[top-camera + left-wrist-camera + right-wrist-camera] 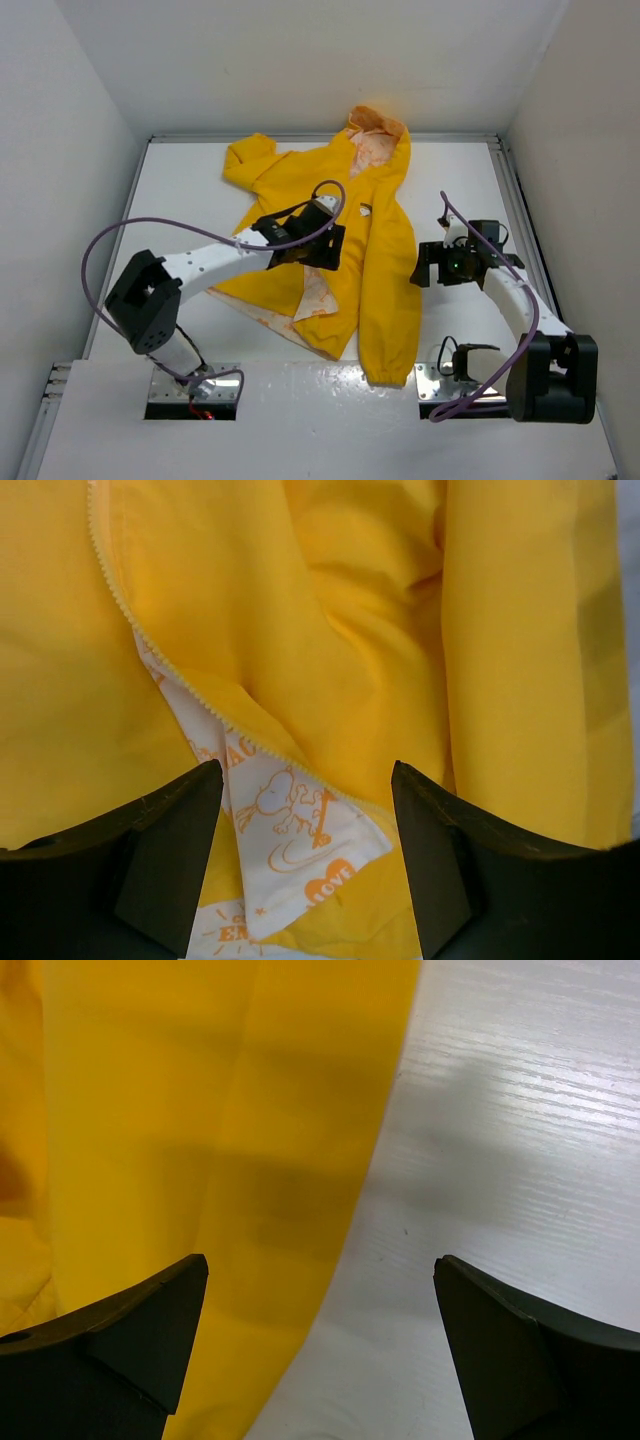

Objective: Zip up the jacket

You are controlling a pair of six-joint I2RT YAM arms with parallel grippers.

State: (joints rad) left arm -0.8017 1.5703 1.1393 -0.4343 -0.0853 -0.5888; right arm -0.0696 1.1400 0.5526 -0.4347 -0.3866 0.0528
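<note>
The bright-yellow hooded jacket point(385, 270) lies spread on the white table point(180, 190), hood at the far end and front open at the lower part. A flap of white lining with orange prints point(318, 298) is turned out near its bottom. My left gripper point(330, 248) is open and empty, hovering over the jacket's middle. In the left wrist view my left gripper point(307, 780) frames the lining flap point(290, 840), and a row of yellow zipper teeth point(135, 632) runs diagonally above it. My right gripper point(425, 268) is open and empty beside the jacket's right sleeve point(200, 1110), over the sleeve's edge point(320, 1270).
White walls close in the table on the left, far and right sides. A metal rail point(515, 200) runs along the right edge. A purple cable point(100, 245) loops off the left arm. Bare table point(520, 1110) lies right of the sleeve.
</note>
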